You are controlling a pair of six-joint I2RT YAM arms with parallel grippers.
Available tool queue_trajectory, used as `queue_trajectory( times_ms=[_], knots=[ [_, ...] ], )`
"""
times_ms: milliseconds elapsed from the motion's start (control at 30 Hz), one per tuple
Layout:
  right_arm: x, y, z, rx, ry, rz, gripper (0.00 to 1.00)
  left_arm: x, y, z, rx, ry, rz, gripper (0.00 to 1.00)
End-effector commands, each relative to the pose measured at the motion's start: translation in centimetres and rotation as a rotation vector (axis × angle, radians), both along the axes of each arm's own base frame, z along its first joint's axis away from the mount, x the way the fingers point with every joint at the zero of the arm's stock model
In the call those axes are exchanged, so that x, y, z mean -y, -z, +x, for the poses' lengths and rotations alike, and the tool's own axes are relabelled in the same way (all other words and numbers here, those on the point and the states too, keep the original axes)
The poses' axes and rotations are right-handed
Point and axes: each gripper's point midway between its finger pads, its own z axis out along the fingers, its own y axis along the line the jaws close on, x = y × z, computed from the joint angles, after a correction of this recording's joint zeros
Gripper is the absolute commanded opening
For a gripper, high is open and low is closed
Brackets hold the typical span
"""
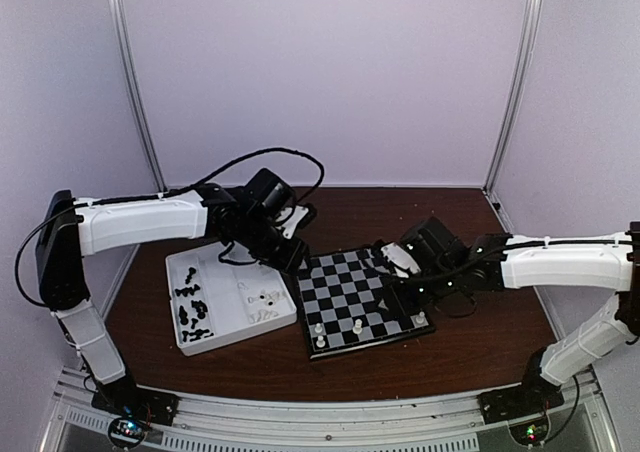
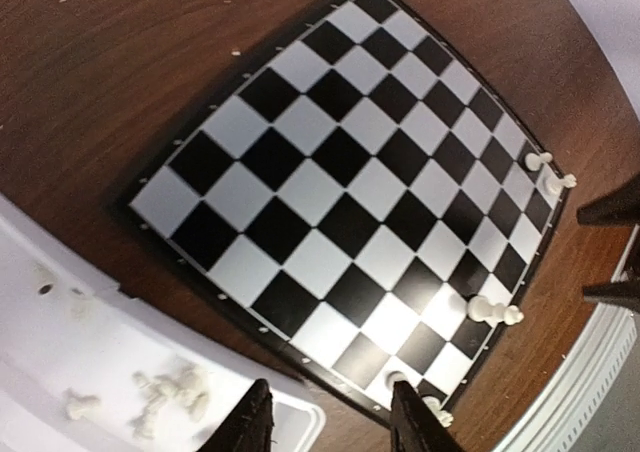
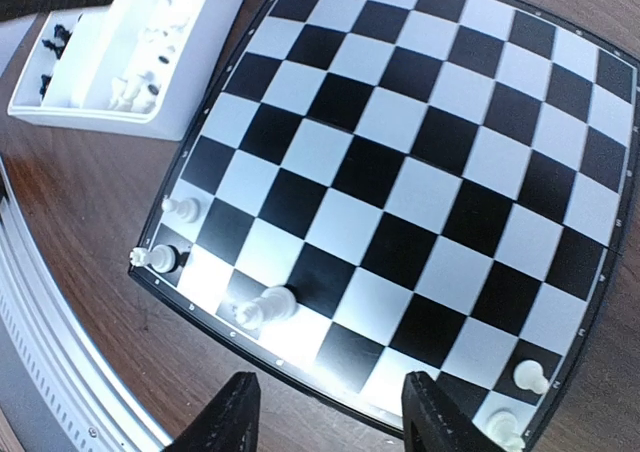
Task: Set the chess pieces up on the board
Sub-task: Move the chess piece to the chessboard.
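Chess pieces (image 3: 265, 307): few white on board (image 3: 400, 172) beneath both pincers. Left pincer (image 2: 330, 427), right pincer (image 3: 330, 417) spread, empty. Early stage, probably; next, pinch piece from tray (image 1: 232, 277) beside left pincer.

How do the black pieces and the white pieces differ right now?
A few white pieces are on the board's near rows; no black pieces are there. Black pieces lie heaped in the tray's left side, seen from above; leftover white pieces lie in its right side. Both sets have loose pieces in the tray.
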Motion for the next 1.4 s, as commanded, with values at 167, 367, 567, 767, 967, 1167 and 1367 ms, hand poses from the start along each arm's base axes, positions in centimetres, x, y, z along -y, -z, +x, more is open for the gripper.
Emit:
queue_trajectory(
  times_ms=[167, 367, 567, 767, 967, 1167, 1367],
  knots=[
    [-4.4, 0.7, -1.1, 0.048, -0.11, -0.114, 0.52, -6.6, -0.6, 2.9, 0.097, -0.171, 0.081, 0.4],
    [-5.7, 2.2, -1.6, 0.06, -0.14, -0.195, 0.51, -8.4, -0.3, 3.3, 0.112, -0.22, 0.114, 0.4],
    [-5.1, 2.6, -0.7, 0.107, -0.095, -0.283, 0.49, -9.2, 0.2, 3.2, 0.115, -0.233, 0.138, 0.4],
    [-4.9, 3.0, -0.4, 0.114, -0.084, -0.309, 0.48, -9.7, 0.5, 3.2, 0.117, -0.239, 0.158, 0.4],
    [-5.2, 3.7, -0.5, 0.1, -0.093, -0.317, 0.41, -10.0, 1.1, 3.1, 0.101, -0.242, 0.173, 0.39],
    [-5.4, 4.0, -0.5, 0.094, -0.1, -0.319, 0.34, -10.4, 1.7, 3.1, 0.088, -0.245, 0.185, 0.39],
    [-5.4, 3.9, -0.6, 0.091, -0.102, -0.318, 0.22, -10.3, 2.4, 2.9, 0.069, -0.24, 0.193, 0.39]
  ],
)
